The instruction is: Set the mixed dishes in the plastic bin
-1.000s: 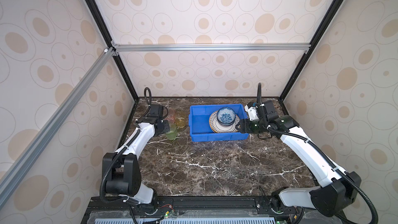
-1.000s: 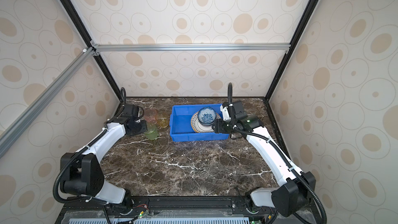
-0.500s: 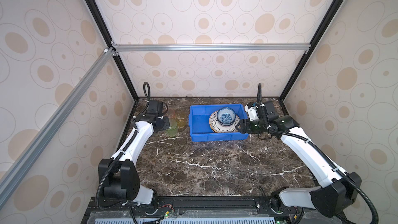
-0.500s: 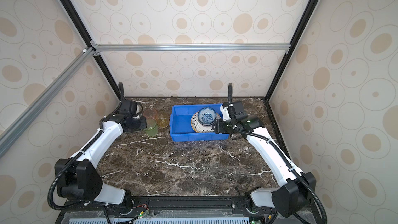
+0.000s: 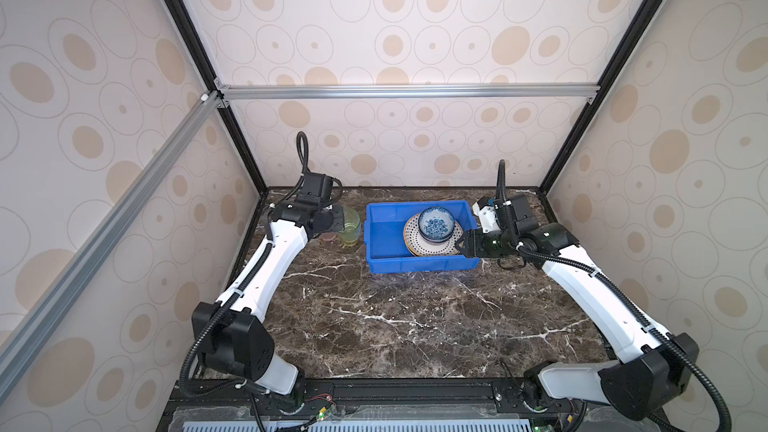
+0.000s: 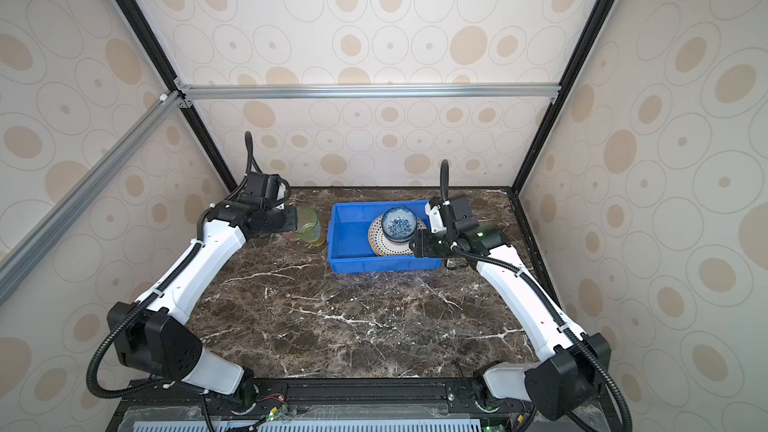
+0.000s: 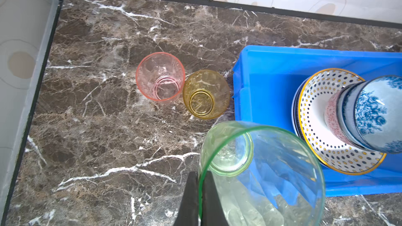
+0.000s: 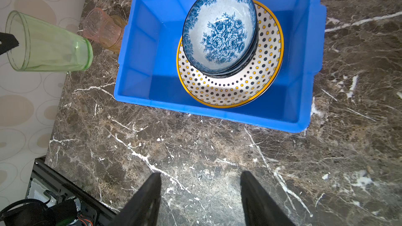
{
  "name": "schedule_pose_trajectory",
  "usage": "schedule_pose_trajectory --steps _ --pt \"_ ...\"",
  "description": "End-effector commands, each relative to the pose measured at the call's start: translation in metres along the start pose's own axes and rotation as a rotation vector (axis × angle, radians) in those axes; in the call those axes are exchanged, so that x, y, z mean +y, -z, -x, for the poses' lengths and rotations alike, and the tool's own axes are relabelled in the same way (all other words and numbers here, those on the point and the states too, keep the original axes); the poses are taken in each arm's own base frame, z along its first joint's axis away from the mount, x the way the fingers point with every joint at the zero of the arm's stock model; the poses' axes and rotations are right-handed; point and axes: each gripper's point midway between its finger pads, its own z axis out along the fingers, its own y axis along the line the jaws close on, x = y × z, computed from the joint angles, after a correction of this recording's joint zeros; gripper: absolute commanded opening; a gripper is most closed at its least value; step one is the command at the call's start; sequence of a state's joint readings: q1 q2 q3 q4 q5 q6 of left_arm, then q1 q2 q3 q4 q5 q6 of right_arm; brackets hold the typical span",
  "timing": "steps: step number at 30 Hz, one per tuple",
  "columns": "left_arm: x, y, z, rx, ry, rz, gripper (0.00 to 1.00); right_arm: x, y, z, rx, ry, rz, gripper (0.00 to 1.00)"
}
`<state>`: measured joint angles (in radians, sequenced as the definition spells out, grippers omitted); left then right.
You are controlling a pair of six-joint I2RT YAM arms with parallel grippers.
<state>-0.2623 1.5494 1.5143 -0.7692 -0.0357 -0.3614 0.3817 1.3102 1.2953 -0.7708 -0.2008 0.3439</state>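
My left gripper [image 7: 199, 173] is shut on the rim of the green tumbler [image 7: 261, 170], one finger inside and one outside. It holds the tumbler tilted above the table, just left of the plastic bin [image 5: 415, 265], as both top views show [image 6: 308, 224]. The pink tumbler [image 7: 160, 76] and amber tumbler [image 7: 206, 94] stand upright, touching, beside the bin's left wall. Inside the bin lies a dotted yellow-rimmed plate [image 8: 230, 90] with a blue-white floral bowl [image 8: 219, 31] stacked on other bowls. My right gripper [image 8: 201, 173] hangs open and empty by the bin's front right corner [image 5: 462, 245].
The left half of the bin floor [image 8: 156, 79] is bare blue plastic. The side wall panel [image 7: 19, 72] stands close to the tumblers on the left and the back wall [image 5: 395, 151] just behind the bin. Dark marble table [image 5: 395, 317] stretches in front.
My left gripper has lifted the green tumbler off the table and carried it back and right toward the bin. The right arm has not moved.
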Motion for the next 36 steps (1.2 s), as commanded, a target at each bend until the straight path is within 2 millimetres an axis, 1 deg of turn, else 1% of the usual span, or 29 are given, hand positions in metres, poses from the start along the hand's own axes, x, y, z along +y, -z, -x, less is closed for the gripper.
schedule_pose_trajectory --steps 1,8,15,18,21,28,36 --pt "-0.011 0.007 0.018 -0.030 -0.028 -0.010 0.00 0.000 0.007 -0.003 -0.009 0.032 -0.014 0.61" --pt "-0.039 -0.011 0.031 -0.028 -0.054 -0.051 0.00 -0.006 0.011 -0.009 -0.008 0.049 -0.038 0.61" --pt "-0.072 -0.025 0.046 -0.038 -0.086 -0.094 0.00 0.000 0.018 -0.012 -0.023 0.092 -0.006 0.62" --pt "-0.080 -0.034 0.050 -0.053 -0.085 -0.080 0.00 0.004 0.019 -0.014 -0.017 0.109 0.018 0.62" --pt "-0.092 -0.043 0.051 -0.061 -0.072 -0.110 0.00 0.009 0.022 -0.017 -0.016 0.137 0.052 0.62" --pt "-0.110 -0.069 0.051 -0.045 -0.079 -0.108 0.00 0.000 0.029 -0.021 -0.020 0.166 0.001 0.62" --pt "-0.111 -0.094 0.049 -0.023 -0.067 -0.060 0.00 0.001 0.029 -0.022 -0.017 0.177 0.009 0.62"
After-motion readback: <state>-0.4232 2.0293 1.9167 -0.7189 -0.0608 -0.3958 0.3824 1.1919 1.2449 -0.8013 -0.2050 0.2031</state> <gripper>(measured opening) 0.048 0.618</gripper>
